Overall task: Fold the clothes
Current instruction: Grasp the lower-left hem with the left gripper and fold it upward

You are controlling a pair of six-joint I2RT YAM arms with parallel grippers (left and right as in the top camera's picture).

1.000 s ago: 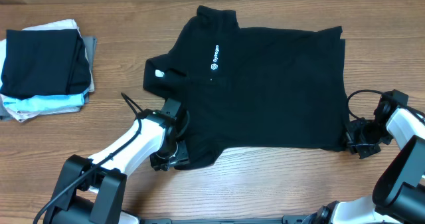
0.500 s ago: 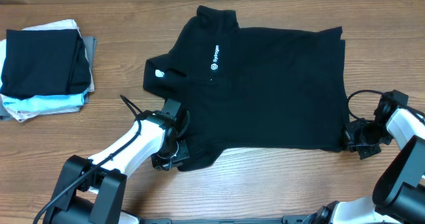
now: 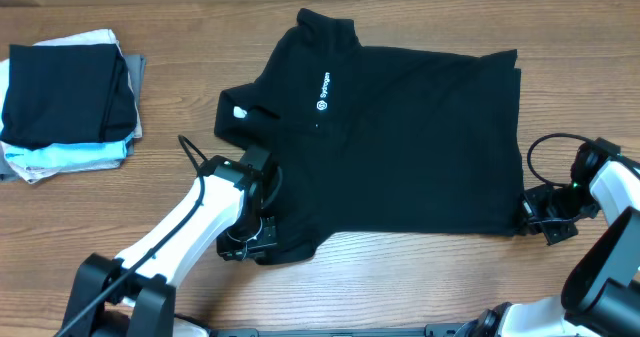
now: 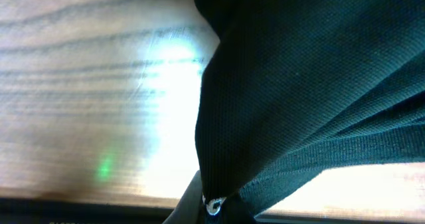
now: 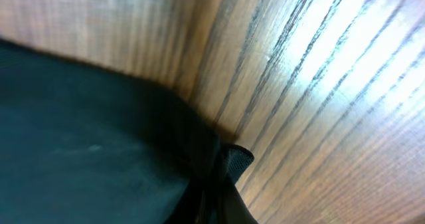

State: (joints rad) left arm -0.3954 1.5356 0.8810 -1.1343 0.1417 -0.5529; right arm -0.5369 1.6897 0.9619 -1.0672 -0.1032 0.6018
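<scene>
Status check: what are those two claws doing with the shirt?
Left gripper shut on black T-shirt, near-left corner. Right gripper shut on near-right corner. Shirt spread flat, unfolded. Folded pile far left, clear.

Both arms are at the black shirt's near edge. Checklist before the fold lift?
1. left gripper shut on the black T-shirt: ok, the left wrist view shows fabric bunched in the jaws.
2. right gripper shut on the hem corner: ok, fabric is pinched in the right wrist view.
3. Both layers caught in each grip: cannot tell.
4. Shirt spread flat, logo facing up: ok.
5. Nothing resting on the shirt: ok.
6. folded stack apart from the shirt on the table: ok.
</scene>
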